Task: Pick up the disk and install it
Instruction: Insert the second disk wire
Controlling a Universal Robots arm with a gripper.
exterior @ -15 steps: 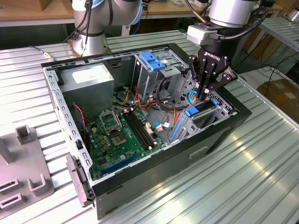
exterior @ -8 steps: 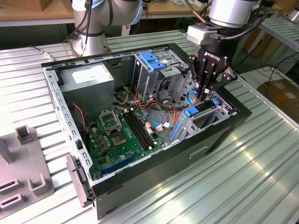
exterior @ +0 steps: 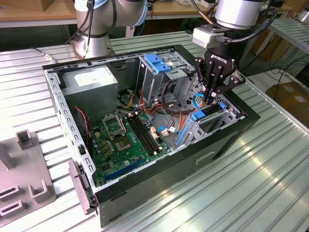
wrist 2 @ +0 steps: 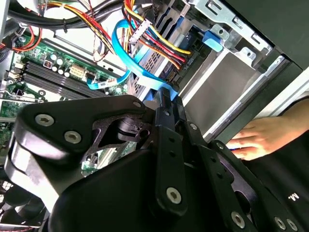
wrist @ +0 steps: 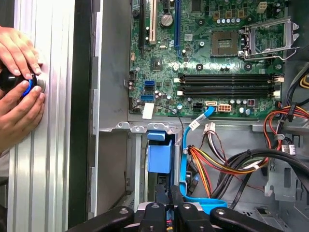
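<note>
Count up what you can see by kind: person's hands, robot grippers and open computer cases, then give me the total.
Person's hands: 2
Gripper: 1
Computer case: 1
Total: 4

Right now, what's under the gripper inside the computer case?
Under the gripper sits the disk, its blue rail showing in the drive bay. The fingers cover its middle.
</note>
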